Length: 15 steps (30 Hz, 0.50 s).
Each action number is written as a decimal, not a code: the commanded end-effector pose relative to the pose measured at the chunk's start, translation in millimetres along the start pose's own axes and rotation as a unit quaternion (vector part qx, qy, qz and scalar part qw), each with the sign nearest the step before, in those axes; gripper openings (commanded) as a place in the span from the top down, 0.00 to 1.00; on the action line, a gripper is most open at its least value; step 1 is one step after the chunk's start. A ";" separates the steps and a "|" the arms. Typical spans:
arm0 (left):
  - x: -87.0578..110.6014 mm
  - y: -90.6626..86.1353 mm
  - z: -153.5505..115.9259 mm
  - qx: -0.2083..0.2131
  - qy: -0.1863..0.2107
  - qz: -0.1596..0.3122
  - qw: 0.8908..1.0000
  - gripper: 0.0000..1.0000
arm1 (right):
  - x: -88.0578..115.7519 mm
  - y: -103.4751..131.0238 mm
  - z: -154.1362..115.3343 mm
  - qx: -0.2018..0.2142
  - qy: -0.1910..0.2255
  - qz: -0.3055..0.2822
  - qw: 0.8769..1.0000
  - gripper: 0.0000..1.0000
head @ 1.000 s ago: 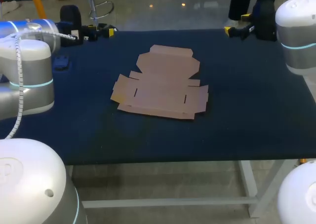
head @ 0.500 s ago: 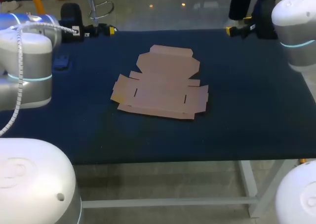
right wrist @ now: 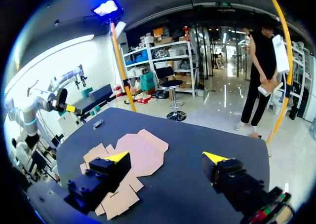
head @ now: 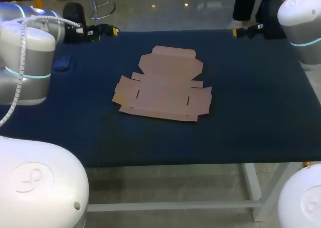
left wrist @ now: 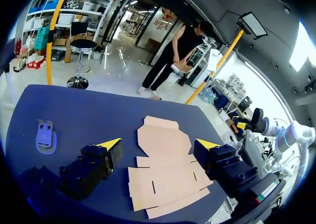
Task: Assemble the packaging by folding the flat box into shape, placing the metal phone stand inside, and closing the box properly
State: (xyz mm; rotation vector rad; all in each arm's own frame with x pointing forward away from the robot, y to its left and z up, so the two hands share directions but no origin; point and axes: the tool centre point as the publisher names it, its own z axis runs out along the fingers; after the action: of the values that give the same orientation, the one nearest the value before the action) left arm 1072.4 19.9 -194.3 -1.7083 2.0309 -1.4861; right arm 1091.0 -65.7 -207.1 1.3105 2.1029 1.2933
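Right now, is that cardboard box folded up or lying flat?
Flat. The cardboard box lies spread out on the table, its flaps out to the sides and no wall raised.

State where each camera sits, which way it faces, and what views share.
Head view: above and behind, looking down on table, flat box; left arm, right arm at sides.
Left wrist view: on left wrist, facing the box past the open left end effector.
Right wrist view: same, from opposite side, right end effector open.
All share the box.
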 end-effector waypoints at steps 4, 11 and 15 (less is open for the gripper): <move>2.1 1.6 -2.1 -0.066 -0.005 -0.020 0.998 0.00 | -1.5 -6.1 -8.2 0.036 0.006 0.029 0.999 0.00; 2.5 9.0 -1.6 -0.084 -0.011 -0.049 0.995 0.00 | -1.2 -15.2 -10.9 0.066 0.011 0.061 0.996 0.00; -0.3 13.7 0.3 -0.104 -0.017 -0.080 0.991 0.00 | 0.6 -20.6 -10.9 0.091 0.005 0.089 0.992 0.00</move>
State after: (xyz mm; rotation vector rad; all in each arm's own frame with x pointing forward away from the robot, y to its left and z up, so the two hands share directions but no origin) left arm 1061.6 19.5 -205.7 -1.9394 2.0277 -1.4217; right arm 1072.6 -75.0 -221.9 1.5607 2.1516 1.2724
